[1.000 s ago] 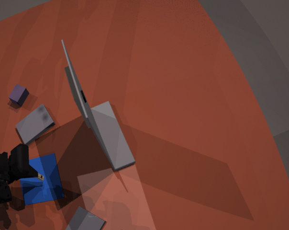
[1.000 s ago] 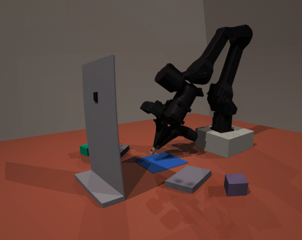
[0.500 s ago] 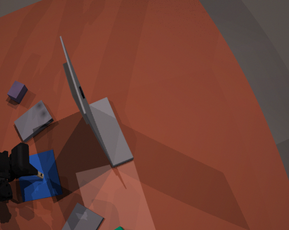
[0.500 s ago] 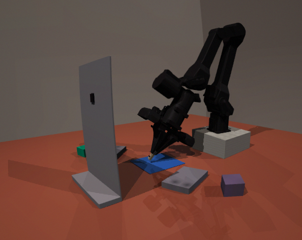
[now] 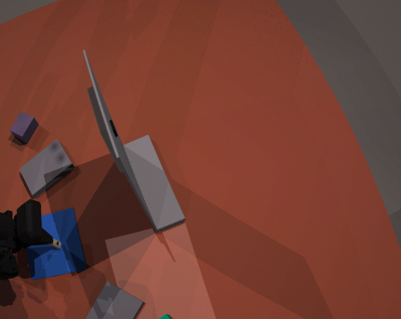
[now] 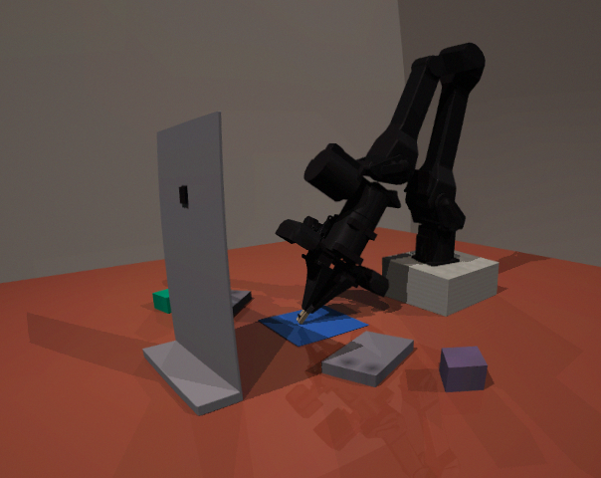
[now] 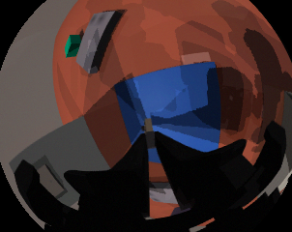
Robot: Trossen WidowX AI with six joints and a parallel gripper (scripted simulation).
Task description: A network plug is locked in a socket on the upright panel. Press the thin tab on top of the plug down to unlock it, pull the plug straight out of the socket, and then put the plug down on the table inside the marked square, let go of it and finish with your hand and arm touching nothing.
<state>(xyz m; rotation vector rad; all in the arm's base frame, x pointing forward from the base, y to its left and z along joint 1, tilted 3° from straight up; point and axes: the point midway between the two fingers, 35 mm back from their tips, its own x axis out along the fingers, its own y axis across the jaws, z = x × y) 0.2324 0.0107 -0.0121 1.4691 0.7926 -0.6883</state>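
Note:
The small beige plug (image 5: 57,244) (image 6: 301,317) (image 7: 149,126) is out of the panel, between the fingertips of my gripper (image 5: 52,240) (image 6: 307,310) (image 7: 149,136). The gripper is shut on it and points steeply down. The plug's free end is tilted down over the blue marked square (image 5: 72,222) (image 6: 344,325) (image 7: 194,79), inside its outline and very low. Whether it touches the surface cannot be told. The upright grey panel (image 6: 198,257) (image 7: 69,142) stands apart from the gripper. A dark opening (image 5: 113,128) (image 6: 183,195) shows on its back.
A grey slab (image 5: 44,169) (image 6: 367,355) and a purple block (image 5: 23,125) (image 6: 463,367) lie on one side of the square. Another grey slab (image 5: 116,304) (image 7: 95,41) and a green block (image 6: 161,300) (image 7: 72,45) lie on the other. The panel's foot (image 5: 159,192) (image 6: 187,375) spreads behind it.

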